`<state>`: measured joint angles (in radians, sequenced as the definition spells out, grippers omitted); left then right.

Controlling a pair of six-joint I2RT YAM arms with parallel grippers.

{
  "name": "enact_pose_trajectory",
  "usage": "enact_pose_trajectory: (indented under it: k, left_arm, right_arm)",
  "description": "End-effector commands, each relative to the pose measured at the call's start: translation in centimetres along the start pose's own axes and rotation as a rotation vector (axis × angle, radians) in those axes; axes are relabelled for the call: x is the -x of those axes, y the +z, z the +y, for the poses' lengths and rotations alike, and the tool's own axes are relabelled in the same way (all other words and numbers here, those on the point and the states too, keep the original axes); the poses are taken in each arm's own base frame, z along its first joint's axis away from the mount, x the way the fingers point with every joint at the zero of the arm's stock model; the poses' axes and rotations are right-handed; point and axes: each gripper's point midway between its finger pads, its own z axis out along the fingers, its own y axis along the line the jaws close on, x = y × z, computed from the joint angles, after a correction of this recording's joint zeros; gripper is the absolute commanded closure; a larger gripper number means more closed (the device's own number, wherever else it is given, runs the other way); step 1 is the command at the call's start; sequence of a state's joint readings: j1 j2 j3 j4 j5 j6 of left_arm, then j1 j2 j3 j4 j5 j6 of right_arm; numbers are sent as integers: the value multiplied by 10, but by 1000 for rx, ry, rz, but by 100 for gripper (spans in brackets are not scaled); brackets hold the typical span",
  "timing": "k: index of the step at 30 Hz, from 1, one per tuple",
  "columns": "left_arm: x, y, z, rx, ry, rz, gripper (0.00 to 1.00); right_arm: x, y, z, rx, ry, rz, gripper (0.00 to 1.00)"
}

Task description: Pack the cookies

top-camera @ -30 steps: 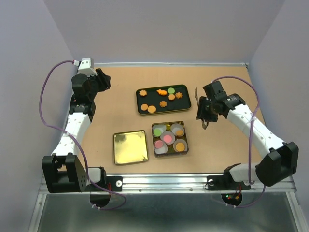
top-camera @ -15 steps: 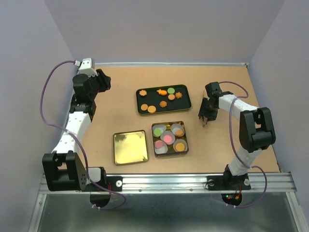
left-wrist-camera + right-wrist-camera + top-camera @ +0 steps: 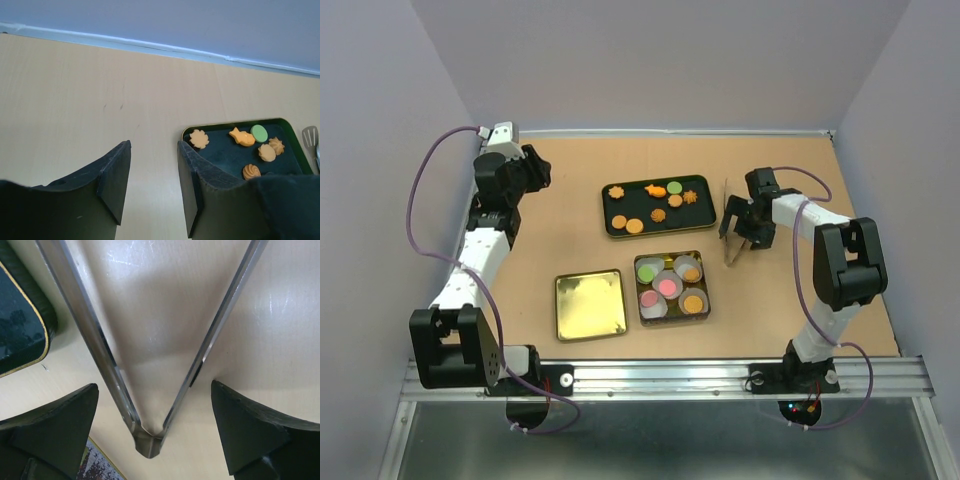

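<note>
Several orange cookies and a green one lie on a black tray; they also show in the left wrist view. A gold tin holds white paper cups with green, pink and orange cookies. Metal tongs lie on the table right of the tray. My right gripper is open, its fingers on either side of the tongs' hinge end, apart from it. My left gripper is open and empty at the far left, its fingers above bare table.
The tin's gold lid lies flat left of the tin. The black tray's corner and the tin's edge are close to the right gripper. Purple walls close in the table on three sides.
The right arm has folded up, its elbow swinging in from the lower right. Its gripper has shifted slightly left, and the tongs now lie flat between its open fingers. The left arm barely moved.
</note>
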<state>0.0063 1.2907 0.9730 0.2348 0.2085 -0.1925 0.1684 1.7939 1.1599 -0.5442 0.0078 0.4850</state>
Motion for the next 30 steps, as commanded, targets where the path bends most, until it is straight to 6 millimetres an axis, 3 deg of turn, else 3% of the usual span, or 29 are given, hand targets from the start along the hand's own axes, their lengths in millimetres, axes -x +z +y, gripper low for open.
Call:
enact_pose_trajectory:
  k: [1,6,13,16,17,18,19,20,21,23,24,28,30]
  left_arm:
    - [14,3,-5,-17,11,-33,48]
    - [12,3,-3,0,-8,-30,48]
    - [17,2,-7,-6,-57,-35,47]
    - [42,-13,-16,-39,-47,-149,37]
    - [50,-17,-15,-29,-76,-204,36]
    - [55,-22,-13,-11,-120,-252,25]
    - [47,-25,-4,30,-194,-259,6]
    - [40,-27,-5,31,-203,-232,1]
    - [32,-25,-4,31,-218,-197,2]
    - [10,-13,-19,-64,-216,-51,16]
    - [3,-9,-20,-68,-226,0,19]
    - [-31,-7,-9,12,-315,125,19]
    - [-41,-12,-3,49,-343,139,18]
  right_arm:
    - [10,0,0,-9,0,-38,0]
    - [11,-10,1,-1,4,-57,0]
    - [42,-67,8,34,-3,-207,0]
    - [50,-107,13,80,-5,-287,0]
    - [48,-106,13,81,-5,-280,0]
    - [49,-123,15,106,5,-323,0]
    - [52,-134,16,124,13,-363,0]
    - [54,-144,18,148,26,-399,0]
    - [57,-172,20,200,31,-477,0]
    - [55,-188,22,251,35,-541,0]
    - [56,-209,21,283,42,-601,0]
    - [58,-243,16,315,49,-710,0]
    - [55,-244,11,320,84,-735,0]
